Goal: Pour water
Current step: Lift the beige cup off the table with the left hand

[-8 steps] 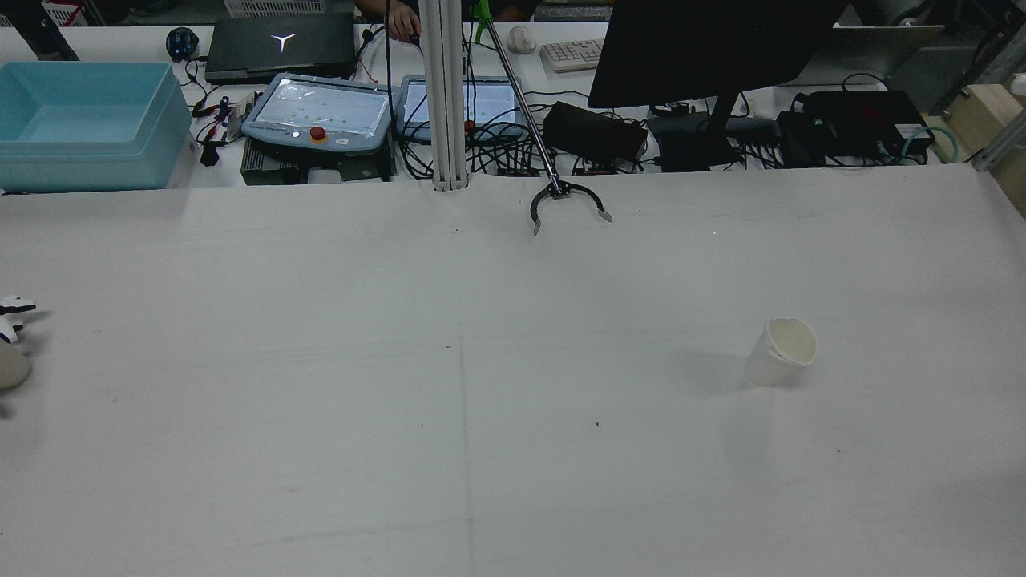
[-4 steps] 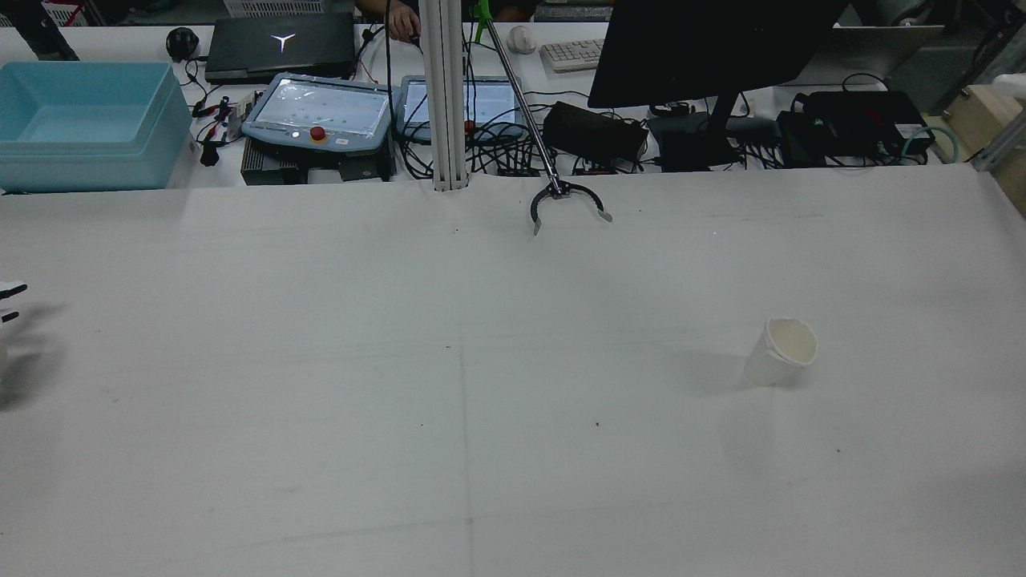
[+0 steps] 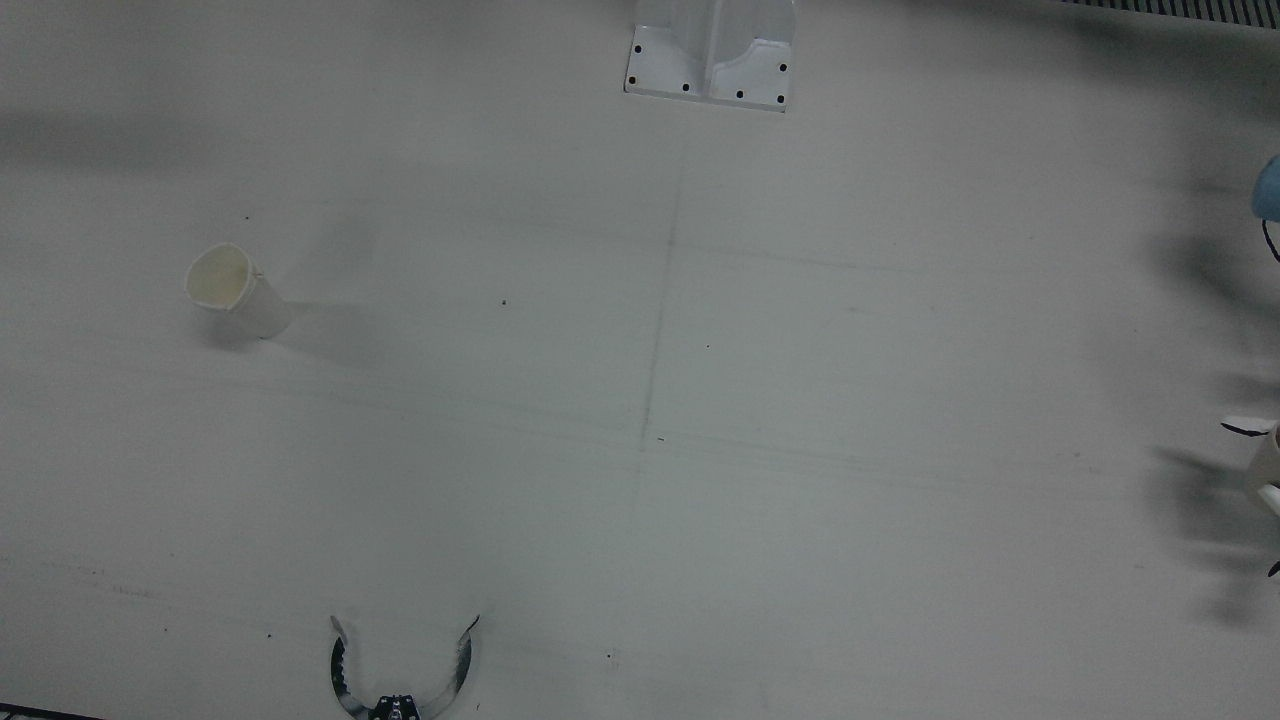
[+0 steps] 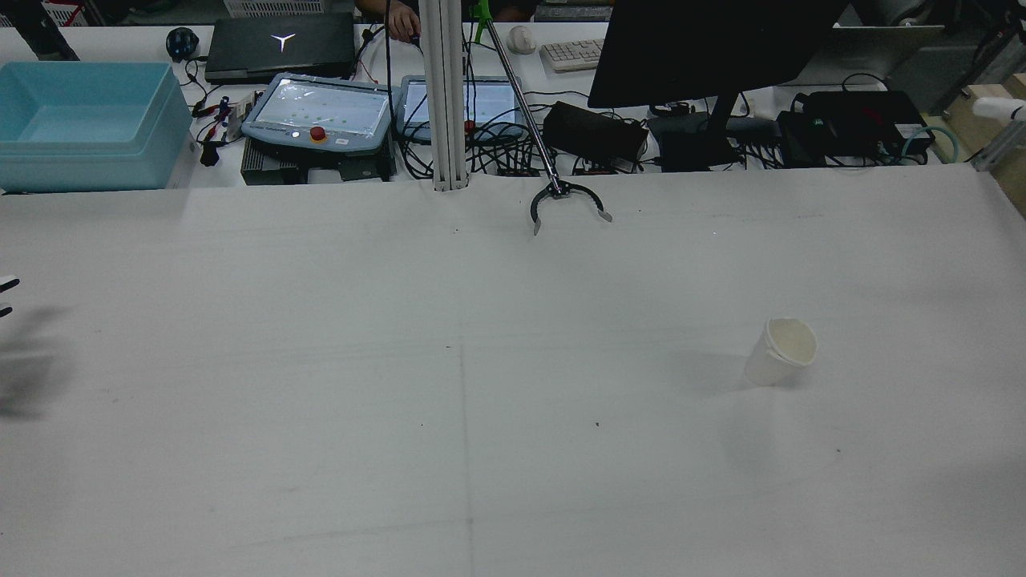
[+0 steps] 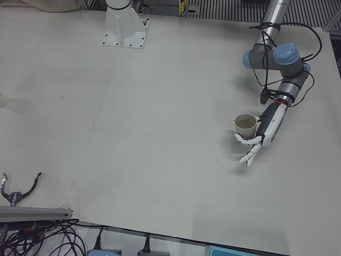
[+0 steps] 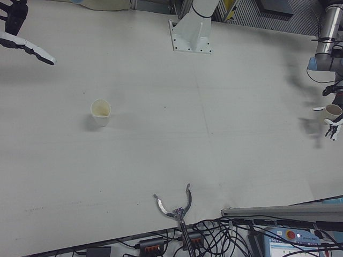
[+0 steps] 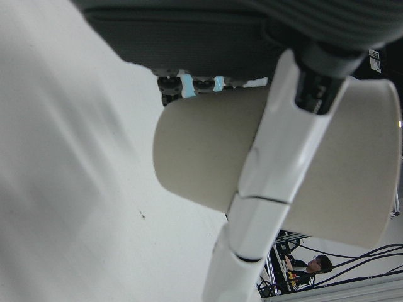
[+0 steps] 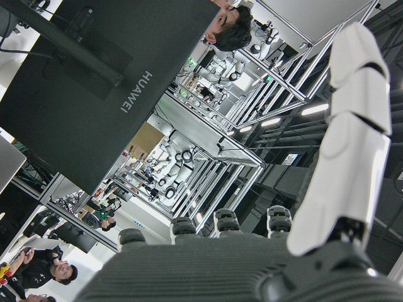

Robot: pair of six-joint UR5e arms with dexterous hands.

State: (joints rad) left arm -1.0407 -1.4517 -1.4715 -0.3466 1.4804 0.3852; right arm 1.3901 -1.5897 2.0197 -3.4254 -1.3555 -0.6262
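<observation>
A white paper cup (image 4: 781, 351) stands upright on the table's right half in the rear view; it also shows in the front view (image 3: 232, 288) and the right-front view (image 6: 101, 111). My left hand (image 5: 262, 133) is shut on a beige cup (image 5: 245, 124) and holds it upright above the table at the far left side. In the left hand view a finger (image 7: 277, 163) lies across that cup (image 7: 208, 157). Only its fingertips (image 4: 6, 284) show in the rear view. My right hand (image 6: 16, 32) is open and empty, fingers spread, high and well away from the white cup.
A grabber tool's open claw (image 4: 565, 204) lies at the table's far edge, in the middle. A white post base (image 3: 710, 60) stands on the robot's side. A blue bin (image 4: 80, 120), teach pendants and a monitor stand beyond the far edge.
My left hand with the beige cup has moved left, out of the rear view; only fingertips remain at the edge. The white cup has not moved.
</observation>
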